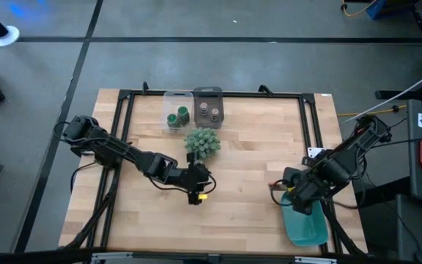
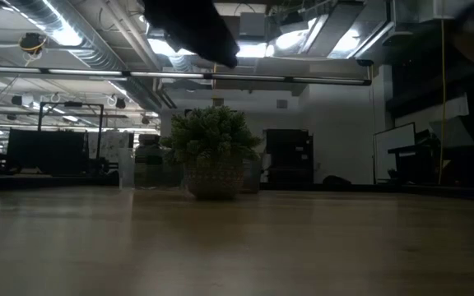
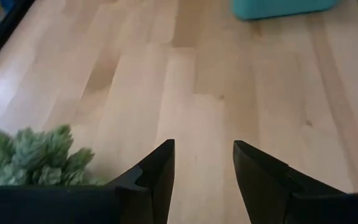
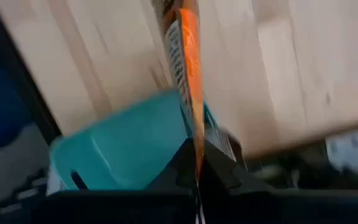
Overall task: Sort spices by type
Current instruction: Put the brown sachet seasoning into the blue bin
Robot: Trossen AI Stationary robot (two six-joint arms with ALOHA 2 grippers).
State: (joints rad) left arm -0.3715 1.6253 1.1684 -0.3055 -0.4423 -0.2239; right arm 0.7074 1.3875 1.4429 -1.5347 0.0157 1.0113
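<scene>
- Wooden tabletop (image 1: 247, 169) fills a dark frame; only the low view shows the dim room behind it, with ceiling lights and pipes.
- Teal bin (image 1: 304, 226) sits at the near right corner, partly under the right arm.
- Spiky green ball (image 1: 202, 141) stands mid-table; from the low view it partly hides the far containers.
- Two small containers sit side by side at the far edge, seen best from above: a clear one (image 1: 173, 106) holds the green jars (image 1: 177, 116), a grey one (image 1: 208, 94) the grey-brown jars (image 1: 209, 112).
- Left hand (image 1: 198, 192) hovers just nearer than the ball, fingers (image 3: 160, 171) spread and empty, jars well beyond it.
- Right hand (image 1: 285, 188) over the bin pinches an orange packet (image 4: 187, 68), clear in its wrist view.
</scene>
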